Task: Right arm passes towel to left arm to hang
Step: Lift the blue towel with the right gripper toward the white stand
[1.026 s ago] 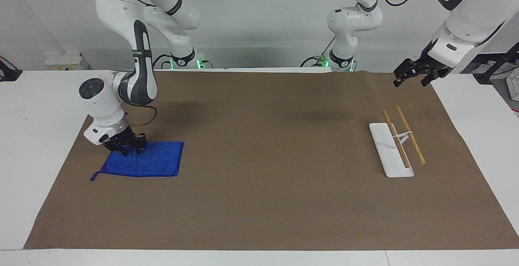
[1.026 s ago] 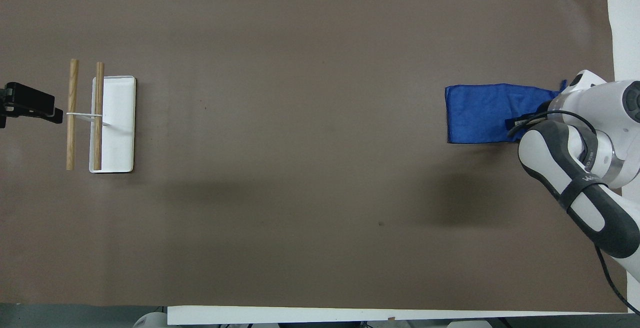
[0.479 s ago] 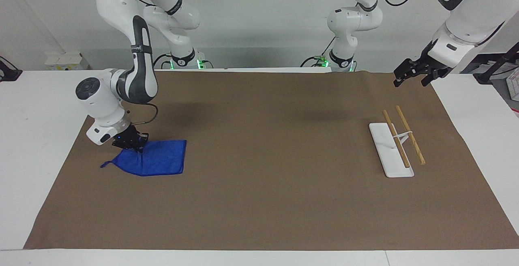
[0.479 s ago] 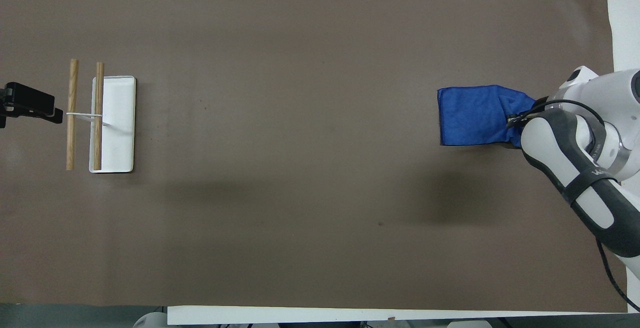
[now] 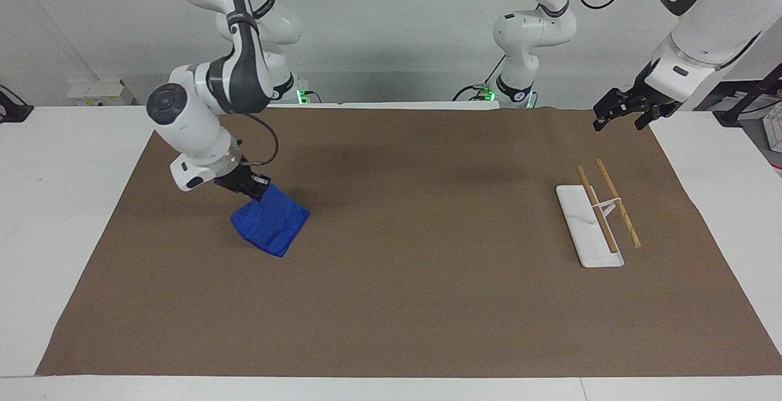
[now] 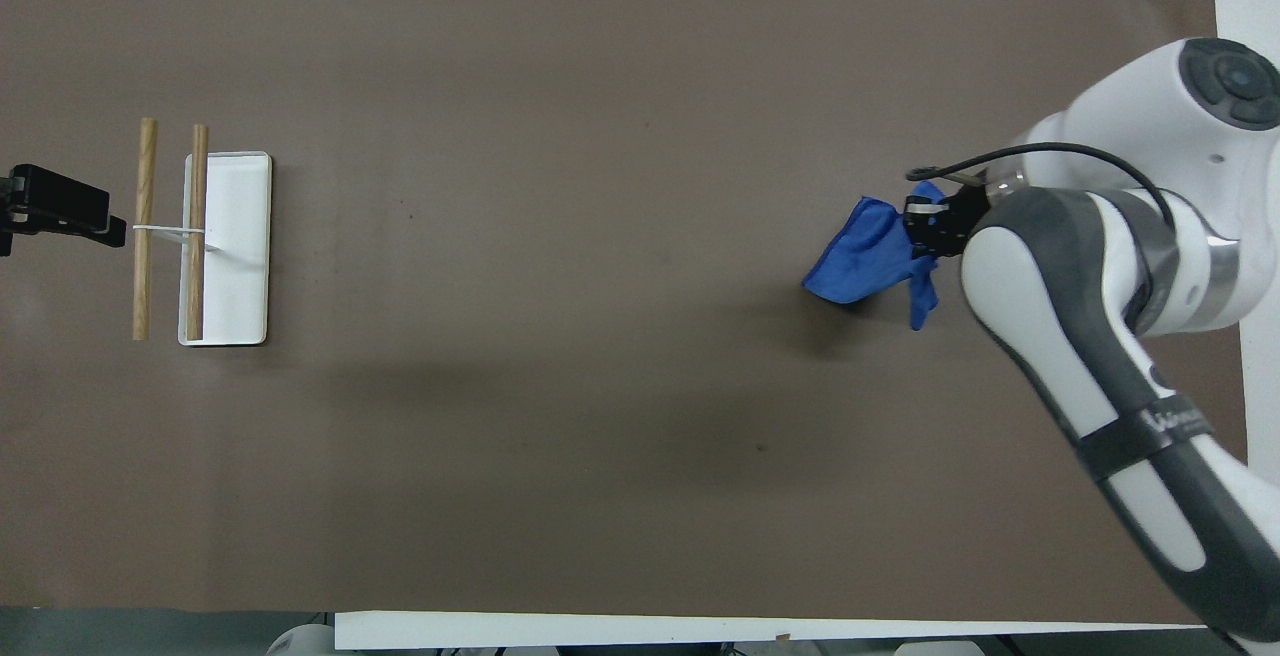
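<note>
Since a second ago the right arm (image 5: pixel 208 114) has risen and swung toward the table's middle, lifting the towel (image 5: pixel 270 225) off the brown mat (image 5: pixel 391 303); the cloth now hangs bunched in the air over the mat at the right arm's end. The left arm (image 5: pixel 696 40) waits over the mat's corner by the white rack (image 5: pixel 588 227). The right gripper (image 5: pixel 255 188) is clamped on the towel's top edge; the left gripper (image 5: pixel 617 112) stands with fingers spread, empty.

White arms (image 5: pixel 201 114), dark grey panels, black cables.
</note>
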Tool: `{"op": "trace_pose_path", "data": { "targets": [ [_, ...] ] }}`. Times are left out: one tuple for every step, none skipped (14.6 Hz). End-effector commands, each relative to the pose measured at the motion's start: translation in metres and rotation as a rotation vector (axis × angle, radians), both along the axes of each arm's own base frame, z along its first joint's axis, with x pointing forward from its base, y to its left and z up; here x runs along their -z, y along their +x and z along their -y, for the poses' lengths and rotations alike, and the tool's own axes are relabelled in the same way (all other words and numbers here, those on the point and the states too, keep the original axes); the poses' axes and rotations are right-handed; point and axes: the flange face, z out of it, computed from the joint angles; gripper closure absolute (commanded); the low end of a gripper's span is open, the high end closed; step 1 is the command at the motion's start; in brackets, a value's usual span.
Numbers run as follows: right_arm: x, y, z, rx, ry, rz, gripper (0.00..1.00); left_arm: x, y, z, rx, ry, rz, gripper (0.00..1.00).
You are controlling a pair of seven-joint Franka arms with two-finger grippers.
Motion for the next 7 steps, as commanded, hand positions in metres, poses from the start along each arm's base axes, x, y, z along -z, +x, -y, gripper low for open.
{"op": "trace_pose_path", "data": {
  "targets": [
    [-0.031,-0.002,-0.076,0.264,0.096,-0.043,1.00,0.001,-0.002,-0.001,-0.009,-0.006,0.004,0.00],
    [-0.038,-0.005,-0.098,0.308,0.145,-0.048,1.00,0.001,-0.002,0.000,-0.008,-0.006,0.002,0.00],
    [-0.045,-0.009,-0.117,0.353,0.194,-0.057,1.00,0.001,-0.002,0.000,-0.008,-0.006,0.004,0.00],
    [-0.055,-0.010,-0.133,0.406,0.245,-0.059,1.00,0.001,-0.002,-0.001,-0.009,-0.006,0.004,0.00],
    [-0.065,-0.012,-0.150,0.460,0.295,-0.063,1.00,0.001,-0.002,0.000,-0.008,-0.006,0.004,0.00],
    [-0.072,-0.013,-0.167,0.501,0.354,-0.069,1.00,0.001,-0.002,0.000,-0.008,-0.006,0.004,0.00],
    [-0.080,-0.017,-0.186,0.541,0.417,-0.089,1.00,0.001,-0.002,0.000,-0.008,-0.006,0.002,0.00]
  ]
}}
